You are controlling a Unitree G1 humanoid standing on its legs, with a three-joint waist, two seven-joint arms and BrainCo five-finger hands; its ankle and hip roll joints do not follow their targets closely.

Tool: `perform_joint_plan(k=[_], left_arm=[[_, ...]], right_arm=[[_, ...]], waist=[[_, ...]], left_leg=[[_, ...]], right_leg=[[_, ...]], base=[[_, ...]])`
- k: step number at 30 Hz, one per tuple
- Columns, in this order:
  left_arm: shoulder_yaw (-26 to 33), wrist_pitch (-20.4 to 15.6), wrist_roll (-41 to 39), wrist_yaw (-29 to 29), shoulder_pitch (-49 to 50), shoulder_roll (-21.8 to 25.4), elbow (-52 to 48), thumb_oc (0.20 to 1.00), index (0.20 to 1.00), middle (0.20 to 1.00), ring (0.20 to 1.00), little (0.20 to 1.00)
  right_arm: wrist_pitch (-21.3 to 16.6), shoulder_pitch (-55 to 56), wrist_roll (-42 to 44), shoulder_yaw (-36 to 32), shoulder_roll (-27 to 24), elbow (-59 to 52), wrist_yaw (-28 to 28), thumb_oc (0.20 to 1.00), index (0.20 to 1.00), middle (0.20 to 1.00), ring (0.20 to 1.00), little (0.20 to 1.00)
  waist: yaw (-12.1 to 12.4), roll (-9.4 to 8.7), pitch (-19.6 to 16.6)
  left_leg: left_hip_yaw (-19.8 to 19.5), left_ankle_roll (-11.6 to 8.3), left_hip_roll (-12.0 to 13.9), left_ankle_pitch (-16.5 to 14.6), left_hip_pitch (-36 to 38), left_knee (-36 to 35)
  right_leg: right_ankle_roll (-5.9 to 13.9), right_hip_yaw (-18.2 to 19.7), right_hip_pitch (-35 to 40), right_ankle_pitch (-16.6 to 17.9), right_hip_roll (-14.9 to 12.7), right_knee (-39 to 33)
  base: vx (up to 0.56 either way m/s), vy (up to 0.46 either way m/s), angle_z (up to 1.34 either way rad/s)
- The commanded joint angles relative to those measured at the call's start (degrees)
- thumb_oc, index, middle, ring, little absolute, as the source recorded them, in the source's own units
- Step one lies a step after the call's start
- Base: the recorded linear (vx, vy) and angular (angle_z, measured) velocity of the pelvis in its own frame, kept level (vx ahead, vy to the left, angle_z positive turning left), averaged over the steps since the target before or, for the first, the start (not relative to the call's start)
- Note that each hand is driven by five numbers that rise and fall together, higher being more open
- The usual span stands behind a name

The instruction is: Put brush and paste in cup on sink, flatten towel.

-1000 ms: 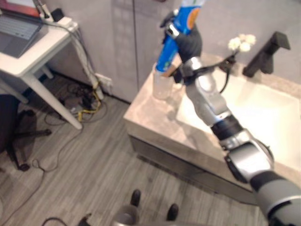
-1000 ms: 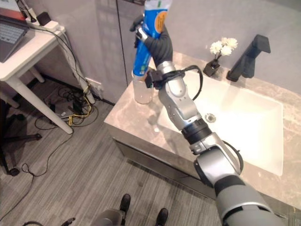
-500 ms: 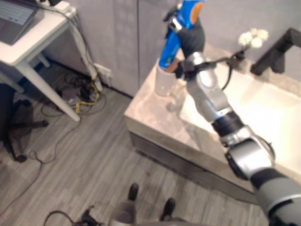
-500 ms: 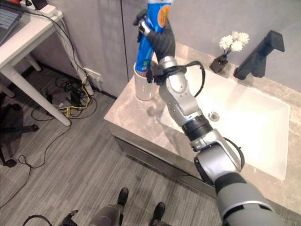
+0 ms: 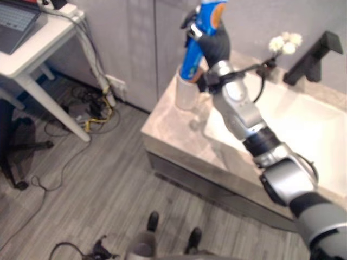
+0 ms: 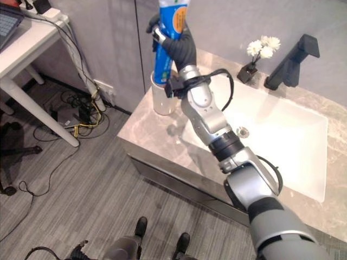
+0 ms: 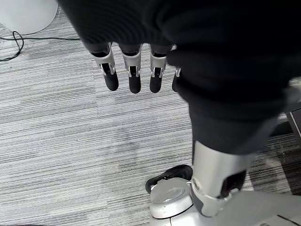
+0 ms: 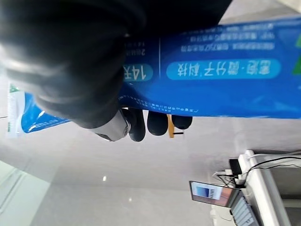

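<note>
Our left hand (image 7: 134,70) hangs over the floor, fingers straight, holding nothing; up on the sink counter (image 6: 157,130), our right hand (image 6: 179,46) wraps its fingers round the paste (image 6: 168,32); the long blue tube stands with its low end in the white cup (image 6: 161,100); it has white writing and an orange spot.

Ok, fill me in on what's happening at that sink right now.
The robot's right hand is curled round a blue toothpaste tube and holds it upright with its lower end inside the white cup, which stands at the corner of the marble counter beside the sink. The left hand hangs idle over the floor, fingers straight. No towel or brush can be made out.
</note>
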Motion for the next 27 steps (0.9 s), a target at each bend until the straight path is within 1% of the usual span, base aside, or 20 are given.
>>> perform_joint_plan(k=[1,14,27], left_arm=[[-0.15,0.20,-0.96,1.67,-1.64,0.58,2.94,1.000,1.000,1.000,1.000,1.000],[-0.41,-0.17,-1.80,1.52,-1.17,0.35,1.30,1.000,1.000,1.000,1.000,1.000],[-0.37,-0.38,-1.81,1.47,-1.10,0.15,1.10,1.000,1.000,1.000,1.000,1.000]], right_arm=[[-3.01,-5.77,-1.16,0.61,-1.08,0.93,0.62,0.200,0.200,0.200,0.200,0.200],[-2.37,-3.74,-1.56,0.77,1.11,2.51,1.05,0.200,0.200,0.200,0.200,0.200],[-1.71,-3.97,-4.35,2.83,0.45,2.51,1.60,0.200,0.200,0.200,0.200,0.200]], waist=[[0.60,-1.01,0.24],[0.61,-1.00,0.45],[0.58,-1.38,0.73]], left_leg=[[-0.46,2.63,0.42,-5.45,4.18,1.04],[-0.33,2.84,0.25,-5.48,4.05,1.05],[-0.11,2.85,0.19,-5.52,3.87,1.08]], right_leg=[[2.65,1.53,2.62,3.19,-2.58,-0.12],[2.64,1.80,2.42,3.29,-2.56,-0.12],[2.62,2.03,2.15,3.27,-2.41,-0.12]], base=[[0.00,0.000,0.00],[0.00,0.006,-0.02],[0.00,0.000,0.00]])
